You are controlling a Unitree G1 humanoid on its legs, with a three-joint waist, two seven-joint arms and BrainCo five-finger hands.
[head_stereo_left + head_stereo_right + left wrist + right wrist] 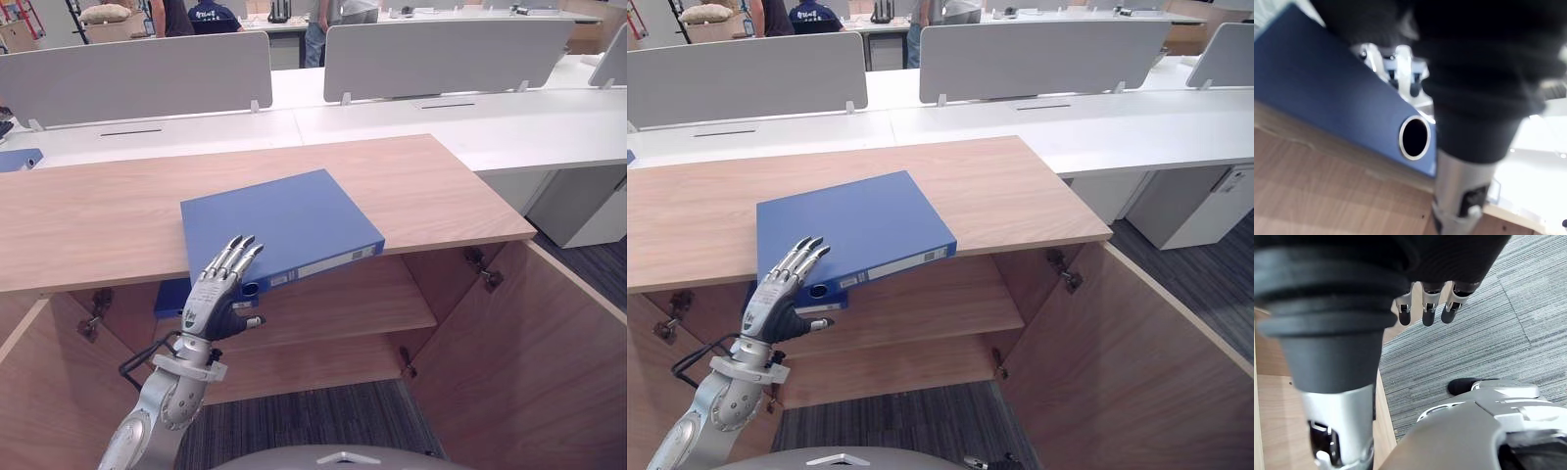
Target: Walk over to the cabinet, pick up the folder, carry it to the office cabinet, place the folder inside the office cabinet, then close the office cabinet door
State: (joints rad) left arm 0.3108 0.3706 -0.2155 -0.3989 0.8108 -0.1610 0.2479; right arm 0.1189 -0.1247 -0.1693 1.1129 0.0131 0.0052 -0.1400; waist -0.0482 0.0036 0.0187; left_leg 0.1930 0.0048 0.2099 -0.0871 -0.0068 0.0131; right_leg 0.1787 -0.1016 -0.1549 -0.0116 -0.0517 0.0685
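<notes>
A blue folder (279,225) lies flat on the wooden cabinet top (411,186), its near corner jutting past the front edge. The spine with a round ring hole (1414,137) faces me. My left hand (216,299) is at that near corner, open: straight fingers (798,257) rest on the folder's cover and the thumb (251,321) sticks out below the spine, not closed on it. My right hand (1425,308) hangs with relaxed fingers above the grey carpet, holding nothing.
The cabinet beneath stands open, with a door swung out on the right (549,352) and one on the left (29,392), and a shelf (343,304) inside. White desks with grey dividers (441,54) stand behind. People are at the far back.
</notes>
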